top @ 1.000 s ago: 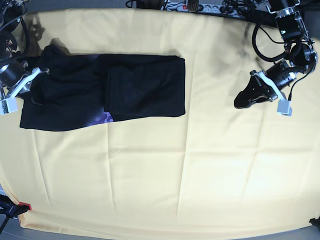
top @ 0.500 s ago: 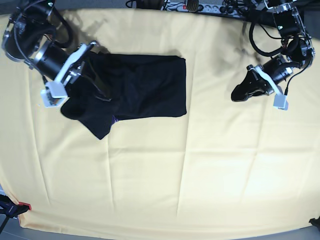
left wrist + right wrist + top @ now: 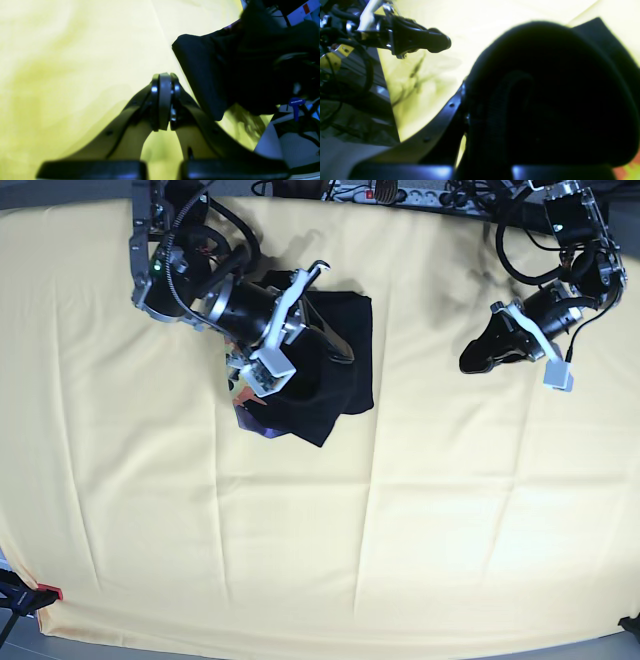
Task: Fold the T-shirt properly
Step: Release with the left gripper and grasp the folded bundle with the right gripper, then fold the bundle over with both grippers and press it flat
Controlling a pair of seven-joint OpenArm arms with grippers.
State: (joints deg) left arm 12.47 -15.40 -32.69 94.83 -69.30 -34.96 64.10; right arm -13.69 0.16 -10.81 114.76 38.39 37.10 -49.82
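The black T-shirt (image 3: 345,385) is bunched at the table's upper middle, and a bit of purple print (image 3: 250,408) shows at its lower left edge. My right gripper (image 3: 335,352) is shut on a fold of the shirt and holds it over the rest of the cloth. In the right wrist view the black cloth (image 3: 545,100) fills the space between the fingers. My left gripper (image 3: 470,365) is shut and empty, hovering to the right of the shirt and apart from it. In the left wrist view its fingertips (image 3: 160,82) are pressed together, with the shirt (image 3: 207,75) beyond them.
A pale yellow cloth (image 3: 330,530) covers the whole table. A power strip and cables (image 3: 380,192) lie along the back edge. A red clamp (image 3: 48,592) sits at the front left corner. The left arm's gripper also shows in the right wrist view (image 3: 420,40).
My right gripper has carried the shirt's left end up and to the right, over the folded part. The shirt is now bunched much narrower. My left gripper has barely shifted.
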